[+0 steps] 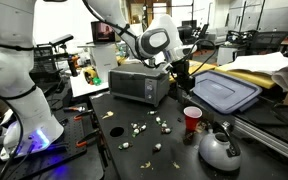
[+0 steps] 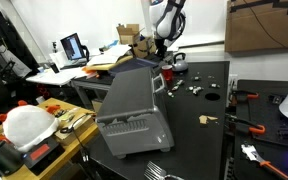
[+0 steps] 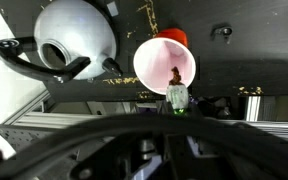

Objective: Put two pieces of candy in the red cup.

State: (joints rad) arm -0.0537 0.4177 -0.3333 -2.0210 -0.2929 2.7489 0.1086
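The red cup [image 1: 192, 119] stands upright on the black table [image 1: 174, 162], and I describe all other places from it. The grey kettle [image 1: 219, 149] stands just beside the cup, on the side nearer to the camera in an exterior view. In the wrist view the kettle [image 3: 74, 40] is also close beside the cup [image 3: 164, 60], with its black handle pointing away from the cup.

The gripper [image 1: 181, 74] hangs in the air above the cup, a little toward the toaster oven [image 1: 139, 86]. In the wrist view the gripper [image 3: 177, 104] looks down into the white inside of the cup. The fingers are dark and blurred there, but they seem to be drawn together on a piece of candy [image 3: 177, 96], a small pale lump seen just at the edge of the cup's rim.

The loose pieces of candy [image 1: 136, 128] are scattered on the table, apart from the cup, on its toaster oven side. A tan scrap [image 1: 109, 114] lies farther from the cup than these. A blue lid [image 1: 225, 92] lies behind the cup.
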